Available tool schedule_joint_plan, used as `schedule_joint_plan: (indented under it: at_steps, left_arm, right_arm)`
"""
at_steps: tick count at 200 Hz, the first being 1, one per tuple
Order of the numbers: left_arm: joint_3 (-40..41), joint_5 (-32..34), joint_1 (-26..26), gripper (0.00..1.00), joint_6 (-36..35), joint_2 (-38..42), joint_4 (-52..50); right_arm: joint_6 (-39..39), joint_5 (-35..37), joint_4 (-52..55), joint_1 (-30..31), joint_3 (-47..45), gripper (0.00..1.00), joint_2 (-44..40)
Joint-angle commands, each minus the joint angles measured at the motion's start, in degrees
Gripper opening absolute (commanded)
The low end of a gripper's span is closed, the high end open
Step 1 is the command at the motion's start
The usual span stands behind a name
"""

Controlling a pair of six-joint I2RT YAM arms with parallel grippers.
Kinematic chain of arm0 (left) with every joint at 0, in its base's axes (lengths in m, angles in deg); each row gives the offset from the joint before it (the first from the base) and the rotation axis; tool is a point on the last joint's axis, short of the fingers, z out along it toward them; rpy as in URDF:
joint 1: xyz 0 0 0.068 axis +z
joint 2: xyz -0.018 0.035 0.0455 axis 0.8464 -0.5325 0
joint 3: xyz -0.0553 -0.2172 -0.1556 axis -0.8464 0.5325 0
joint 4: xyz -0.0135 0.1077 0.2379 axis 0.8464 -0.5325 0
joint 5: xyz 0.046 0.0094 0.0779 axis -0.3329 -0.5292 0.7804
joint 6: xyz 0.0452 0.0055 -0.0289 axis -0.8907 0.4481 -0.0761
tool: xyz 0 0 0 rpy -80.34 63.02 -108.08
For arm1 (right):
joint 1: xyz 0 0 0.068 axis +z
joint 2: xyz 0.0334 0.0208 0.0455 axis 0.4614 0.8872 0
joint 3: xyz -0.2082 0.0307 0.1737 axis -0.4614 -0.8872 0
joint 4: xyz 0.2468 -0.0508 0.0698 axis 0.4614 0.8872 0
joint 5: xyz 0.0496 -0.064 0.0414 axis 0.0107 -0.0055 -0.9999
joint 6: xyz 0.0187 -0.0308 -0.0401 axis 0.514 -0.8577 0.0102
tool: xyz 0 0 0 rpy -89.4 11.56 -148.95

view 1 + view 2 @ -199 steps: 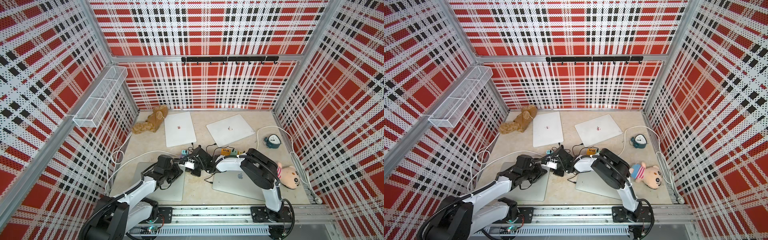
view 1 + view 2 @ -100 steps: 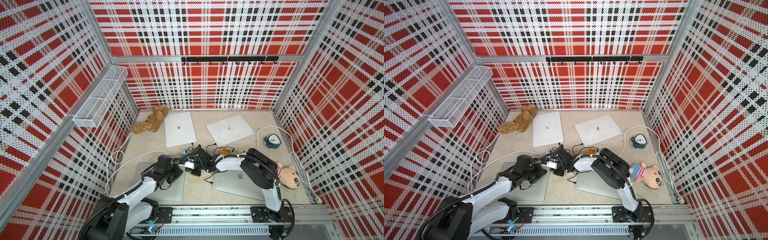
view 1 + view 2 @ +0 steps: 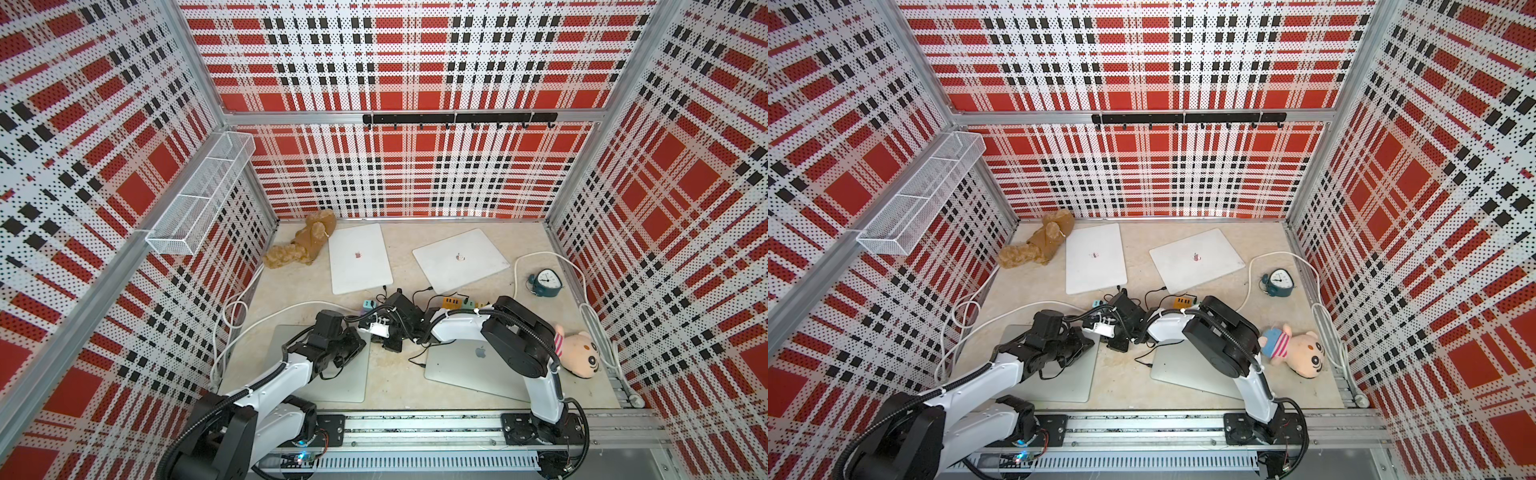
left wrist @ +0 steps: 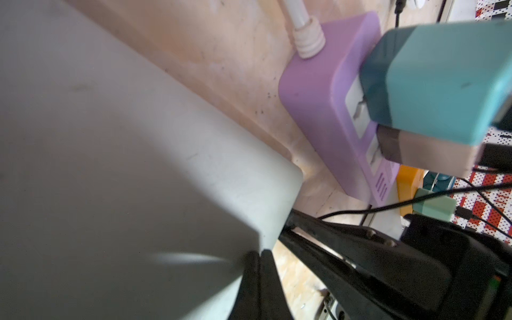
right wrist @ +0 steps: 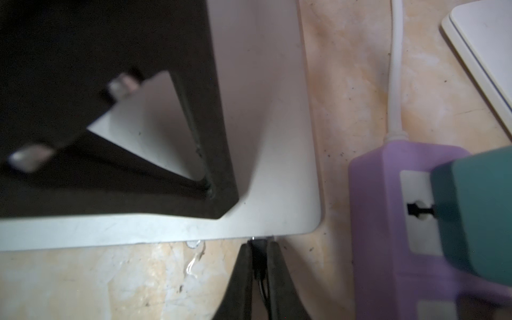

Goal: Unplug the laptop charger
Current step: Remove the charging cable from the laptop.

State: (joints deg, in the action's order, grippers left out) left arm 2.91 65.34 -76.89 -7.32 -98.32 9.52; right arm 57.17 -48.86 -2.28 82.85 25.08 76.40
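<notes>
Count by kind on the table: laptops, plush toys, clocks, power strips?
Laptops: 4
Plush toys: 2
Clock: 1
Power strips: 2
Total: 9

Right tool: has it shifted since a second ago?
No. In a top view the right tool, on the charger plug, stays put beside the power strip.
</notes>
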Motion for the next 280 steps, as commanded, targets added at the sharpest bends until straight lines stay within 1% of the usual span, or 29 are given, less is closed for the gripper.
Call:
schedule_joint_plan:
  at_steps: [1,12,32,78,123,140,163,237,280]
  left_arm:
    - [1.43,2.99,-0.26,0.00,-0.59,-0.89,-4.18]
    - [1.43,3.00,-0.28,0.00,-0.61,-1.02,-4.16]
    - [1.43,2.99,-0.35,0.00,-0.61,-0.91,-4.16]
    - [1.59,3.09,-0.62,0.00,-0.45,-0.91,-4.16]
    - [1.52,3.07,-0.82,0.00,-0.43,-0.90,-4.13]
    - [1.52,3.08,-0.88,0.00,-0.52,-1.05,-4.15]
    - [1.52,3.26,-0.97,0.00,-0.50,-1.09,-4.16]
    - [1.26,3.41,-1.06,0.00,-0.69,-1.03,-4.34]
    - [0.82,3.43,-1.14,0.00,-0.78,-0.39,-4.74]
  right_arm:
    - [-3.28,3.58,4.68,0.00,0.87,0.02,0.16]
    - [-3.26,2.75,4.79,-0.25,0.87,0.02,-0.01]
    - [-1.31,-1.19,4.36,-0.79,0.68,0.02,-0.51]
    - [2.60,-1.57,0.90,-0.75,-0.93,0.02,-1.08]
    - [-2.73,4.17,5.82,-0.62,0.38,0.02,-0.89]
    - [-3.18,3.40,6.26,-0.67,0.49,0.01,-1.15]
    - [-2.42,-0.42,6.74,-0.75,0.44,0.02,-1.33]
    - [-1.40,0.77,6.56,-0.62,-0.70,0.03,-3.87]
    - [-1.56,0.75,6.55,0.43,-0.92,0.05,-4.82]
